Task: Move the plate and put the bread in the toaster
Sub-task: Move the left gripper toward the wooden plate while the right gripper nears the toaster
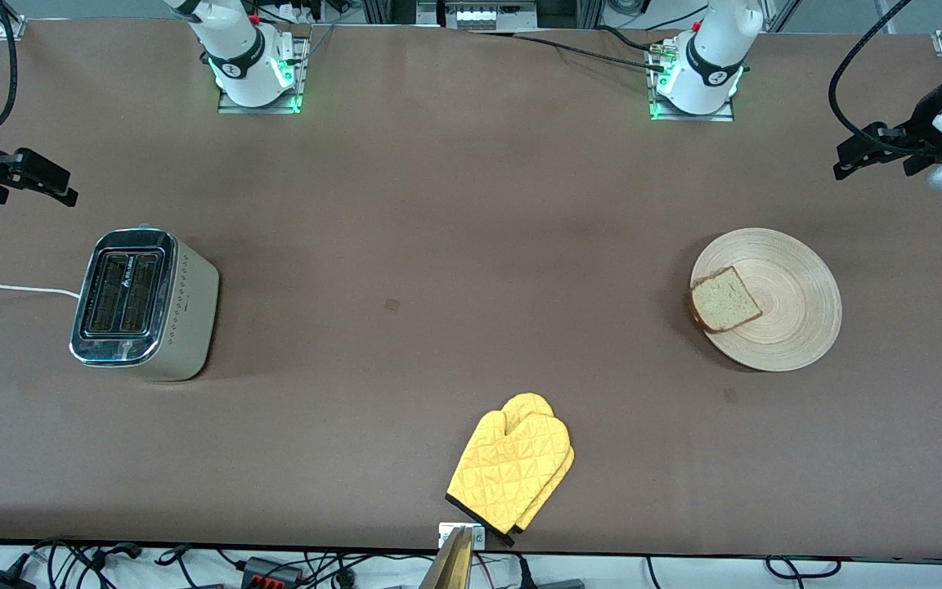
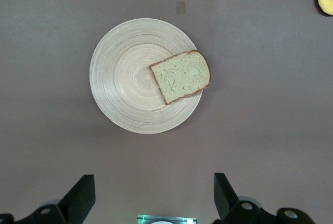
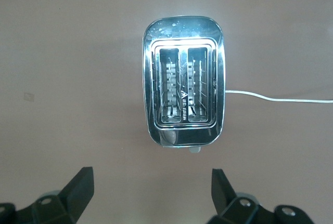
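Front view: the bread [image 1: 724, 299] lies on the plate [image 1: 790, 286] toward the left arm's end; the toaster [image 1: 144, 303] stands at the other end. Both arms are partly cut off.

Left wrist view: the left gripper [image 2: 153, 200] hangs wide open, empty, over the table near the plate.

Right wrist view: the right gripper [image 3: 151, 198] hangs open, empty, near the toaster.

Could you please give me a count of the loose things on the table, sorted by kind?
Plate: 1
Bread: 1 slice, lying on the plate and overhanging its rim
Toaster: 1, both slots empty
Oven mitts: 2, yellow, stacked
Total: 5
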Controlling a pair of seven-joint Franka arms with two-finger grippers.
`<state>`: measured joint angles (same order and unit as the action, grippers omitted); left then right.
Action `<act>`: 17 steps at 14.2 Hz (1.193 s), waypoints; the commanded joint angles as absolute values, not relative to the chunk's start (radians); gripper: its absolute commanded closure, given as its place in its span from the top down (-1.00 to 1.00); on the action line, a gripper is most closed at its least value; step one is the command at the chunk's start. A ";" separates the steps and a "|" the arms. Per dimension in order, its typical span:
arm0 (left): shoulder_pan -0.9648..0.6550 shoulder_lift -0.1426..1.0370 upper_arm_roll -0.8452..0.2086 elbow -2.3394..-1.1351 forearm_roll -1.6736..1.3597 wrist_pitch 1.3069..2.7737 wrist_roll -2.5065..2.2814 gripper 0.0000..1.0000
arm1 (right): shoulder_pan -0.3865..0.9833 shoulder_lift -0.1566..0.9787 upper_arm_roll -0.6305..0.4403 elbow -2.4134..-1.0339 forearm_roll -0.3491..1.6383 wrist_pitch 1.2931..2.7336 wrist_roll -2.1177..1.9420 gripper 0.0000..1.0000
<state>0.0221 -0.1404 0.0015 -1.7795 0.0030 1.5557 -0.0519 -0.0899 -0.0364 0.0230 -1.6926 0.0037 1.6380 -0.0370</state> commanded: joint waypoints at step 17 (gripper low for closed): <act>0.417 0.387 0.012 -1.488 -0.301 1.557 0.257 1.00 | -0.064 0.034 0.021 -1.684 0.015 1.706 -0.037 1.00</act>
